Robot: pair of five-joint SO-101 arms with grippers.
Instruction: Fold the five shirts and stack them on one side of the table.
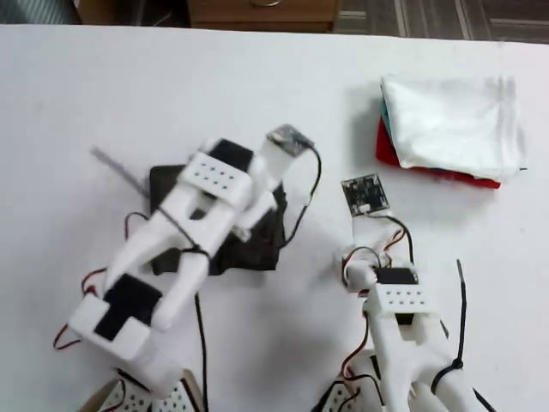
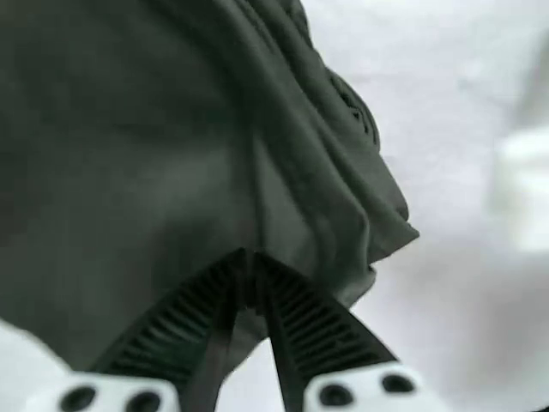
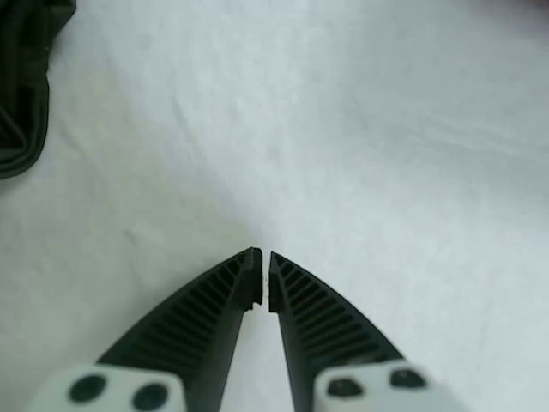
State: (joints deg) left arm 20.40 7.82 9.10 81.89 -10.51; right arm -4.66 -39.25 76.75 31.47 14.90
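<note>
Table (image 1: 77,94): plain white. Black shirt (image 1: 262,245): unpatterned, reading dark grey-green in the left wrist view. White shirt (image 1: 455,120): plain, over a red shirt (image 1: 390,153), with a thin teal edge (image 1: 385,112) between them. Left arm (image 1: 171,249) and right arm (image 1: 403,302): white shells with black blocks and rows of small dark holes. Left gripper (image 2: 251,257) and right gripper (image 3: 264,257): black, ribbed inner faces on white bases. Cables (image 1: 306,202): black, some red. Cabinet (image 1: 257,12): brown wood.
</note>
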